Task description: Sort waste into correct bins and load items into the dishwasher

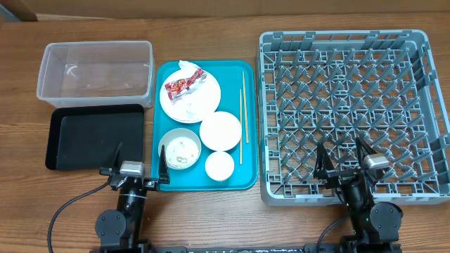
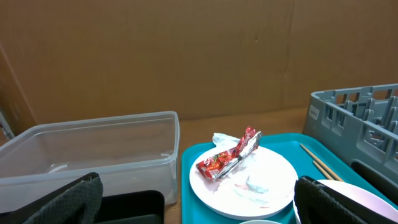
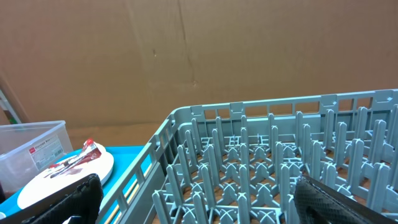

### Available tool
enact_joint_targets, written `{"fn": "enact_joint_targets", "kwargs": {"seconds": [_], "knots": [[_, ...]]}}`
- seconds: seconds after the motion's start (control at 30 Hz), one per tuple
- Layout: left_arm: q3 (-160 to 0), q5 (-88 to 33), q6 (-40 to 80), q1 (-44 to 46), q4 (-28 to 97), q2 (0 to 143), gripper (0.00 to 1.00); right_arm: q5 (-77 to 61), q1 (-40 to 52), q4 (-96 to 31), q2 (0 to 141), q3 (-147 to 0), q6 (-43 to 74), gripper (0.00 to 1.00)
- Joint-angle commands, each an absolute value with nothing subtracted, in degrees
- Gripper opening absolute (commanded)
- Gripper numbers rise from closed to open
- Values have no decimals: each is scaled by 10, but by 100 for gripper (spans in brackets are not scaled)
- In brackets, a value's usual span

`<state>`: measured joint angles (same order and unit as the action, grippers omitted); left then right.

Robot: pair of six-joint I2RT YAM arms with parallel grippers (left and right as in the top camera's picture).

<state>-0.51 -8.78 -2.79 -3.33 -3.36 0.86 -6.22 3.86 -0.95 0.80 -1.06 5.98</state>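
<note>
Both claws stand wide apart, holding nothing. The left gripper [image 1: 140,156] hangs over the near edge where the black tray [image 1: 84,137] meets the teal tray [image 1: 228,79]. The right gripper [image 1: 340,151] hangs over the near rows of the rack [image 1: 337,39]. The plate [image 1: 200,105] with the wrapper [image 1: 183,85], the two bowls [image 1: 220,131], the cup [image 1: 219,166] and the chopsticks [image 1: 242,116] crowd the teal tray. The chopsticks lie along its right rim, just beside the rack wall. The clear tub [image 1: 95,70] is open at the top.

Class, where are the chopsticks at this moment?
Overhead view: the chopsticks lie along the teal tray's right edge, just right of the empty white bowl, beside the grey rack.
</note>
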Motion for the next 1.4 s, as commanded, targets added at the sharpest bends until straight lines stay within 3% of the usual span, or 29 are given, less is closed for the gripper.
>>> {"fn": "enact_joint_targets", "kwargs": {"seconds": [0.0,0.6,0.97,1.37], "knots": [[-18,-90,-10,-30,-37,6,100,-68,41,-5,2,-20,59,100],[-136,-122,54,-30,-2,65,100,-68,41,-11,2,-104,59,100],[-347,-197,69,-30,104,295,100,-68,41,-113,70,-226,57,100],[-717,-244,5,-2,368,576,100,-72,41,-268,346,-481,57,100]]}}
